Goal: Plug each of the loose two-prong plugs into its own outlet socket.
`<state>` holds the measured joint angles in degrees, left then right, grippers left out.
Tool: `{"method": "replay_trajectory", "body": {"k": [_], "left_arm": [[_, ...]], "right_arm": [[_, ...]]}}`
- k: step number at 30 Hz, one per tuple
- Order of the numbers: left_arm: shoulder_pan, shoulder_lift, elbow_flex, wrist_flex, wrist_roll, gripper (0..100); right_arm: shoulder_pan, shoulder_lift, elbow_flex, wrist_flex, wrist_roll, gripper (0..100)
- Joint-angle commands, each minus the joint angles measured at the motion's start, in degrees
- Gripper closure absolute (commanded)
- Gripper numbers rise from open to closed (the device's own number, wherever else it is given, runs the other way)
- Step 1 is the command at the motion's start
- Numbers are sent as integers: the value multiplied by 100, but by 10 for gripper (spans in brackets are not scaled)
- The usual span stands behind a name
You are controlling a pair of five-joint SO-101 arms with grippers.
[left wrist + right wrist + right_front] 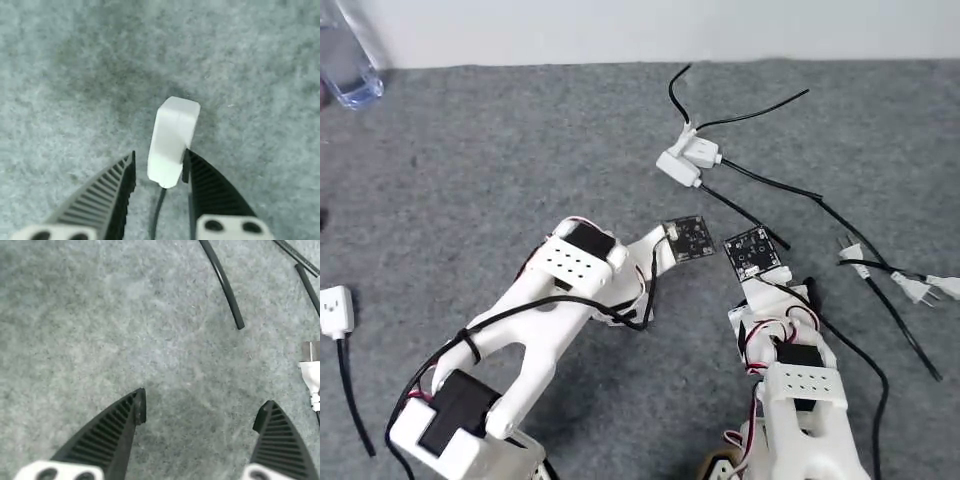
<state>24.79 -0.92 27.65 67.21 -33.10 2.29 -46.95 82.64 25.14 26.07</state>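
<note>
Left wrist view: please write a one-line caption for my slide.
Left gripper straddling a white corded block over grey carpet, one finger touching it, the other apart.

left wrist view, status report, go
Left tool at white corded block, grip unclear. Right tool open over bare carpet, loose plug beside it. Black cable on carpet nearby.

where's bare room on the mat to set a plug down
The wide grey stretch between the bottle, the lone socket and the joined white pair is bare. Crowded: the right side, with black cords and loose plugs.
</note>
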Motion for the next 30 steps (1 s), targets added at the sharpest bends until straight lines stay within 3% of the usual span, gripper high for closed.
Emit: {"method": "replay_trajectory", "body": {"k": [1, 6, 16, 30], "left_arm": [[-141, -167, -48, -211, -44, 855], [-149, -167, 189, -299, -62, 855], [-255, -167, 813, -1521, -316, 852], [-264, -237, 611, -1503, -308, 855]], "right_arm": [[31, -57, -62, -119, -44, 660], [31, -57, -62, -119, -44, 660], [31, -57, -53, -119, -44, 660], [31, -57, -53, -127, -44, 660]]}}
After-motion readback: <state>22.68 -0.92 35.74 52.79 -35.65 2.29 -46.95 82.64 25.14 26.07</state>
